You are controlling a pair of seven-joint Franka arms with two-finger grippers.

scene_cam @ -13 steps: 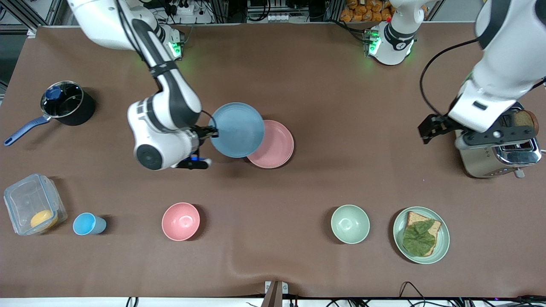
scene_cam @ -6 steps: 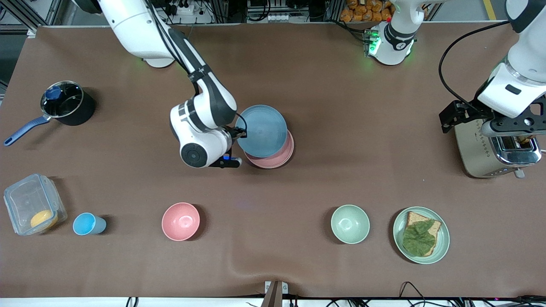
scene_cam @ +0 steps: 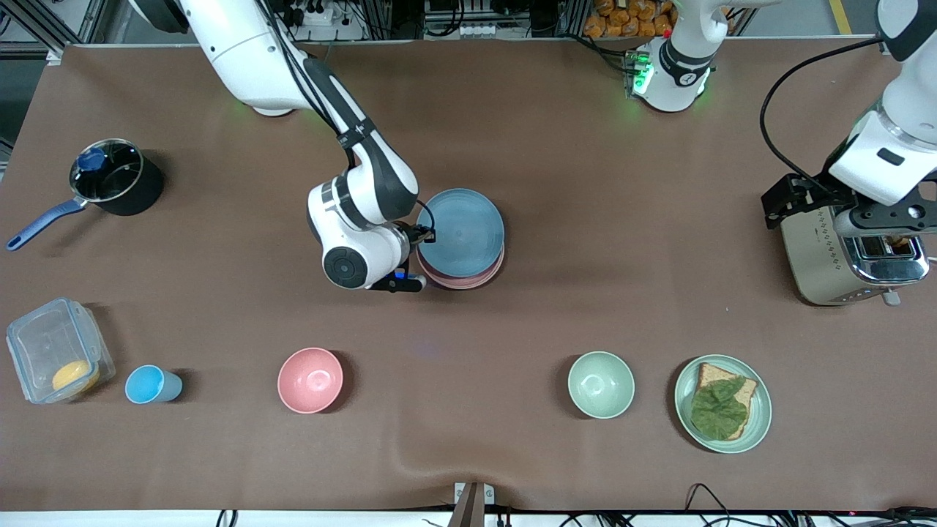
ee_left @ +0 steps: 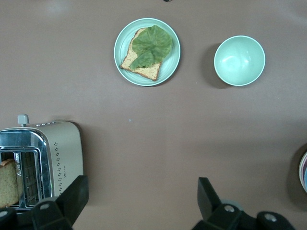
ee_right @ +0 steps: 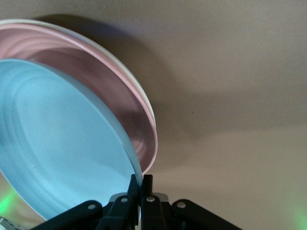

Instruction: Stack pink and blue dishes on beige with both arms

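My right gripper (scene_cam: 427, 236) is shut on the rim of the light blue plate (scene_cam: 463, 233), pinching its edge between the fingertips (ee_right: 142, 178). The blue plate (ee_right: 57, 148) sits slightly tilted over the pale pink plate (scene_cam: 468, 281), covering most of it; only a pink crescent shows nearer the front camera. In the right wrist view the pink plate (ee_right: 105, 81) shows a thin pale rim (ee_right: 125, 72) under it, the only sign of the beige plate, which is hidden in the front view. My left gripper (scene_cam: 777, 202) waits open (ee_left: 139, 194) over the table beside the toaster.
A toaster (scene_cam: 849, 256) holding bread stands at the left arm's end. Along the near side are a green plate with bread and a leaf (scene_cam: 761, 417), a green bowl (scene_cam: 601, 384), a pink bowl (scene_cam: 310, 380), a blue cup (scene_cam: 150, 385) and a plastic box (scene_cam: 55, 351). A pot (scene_cam: 117, 178) sits at the right arm's end.
My right gripper has carried the blue plate toward the left arm's end and down, from beside the pink plate to over it. The left arm has drawn back a little by the toaster.
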